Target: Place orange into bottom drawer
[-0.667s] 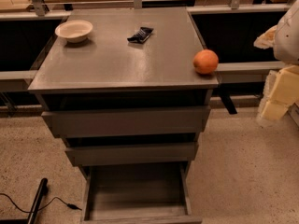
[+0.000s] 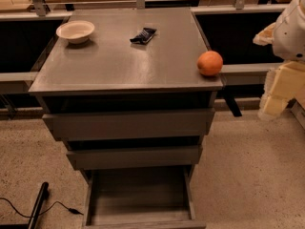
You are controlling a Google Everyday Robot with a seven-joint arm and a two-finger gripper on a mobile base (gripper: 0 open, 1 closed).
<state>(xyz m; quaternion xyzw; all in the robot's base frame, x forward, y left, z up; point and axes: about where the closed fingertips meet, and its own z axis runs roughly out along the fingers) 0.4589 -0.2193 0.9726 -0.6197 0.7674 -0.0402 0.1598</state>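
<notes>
Your tool hangs right of the table; it is open. The orange sits at the table's right edge, with the bottom drawer open.

On the cabinet top, the bowl sits at the back left corner, the wrapper lies behind the middle, and the orange rests near the front right edge. Below the top come two drawers, and under them the bottom drawer stands pulled out toward the front. The gripper hangs right of the cabinet, apart from the orange, and a cable lies on the floor at the left.
</notes>
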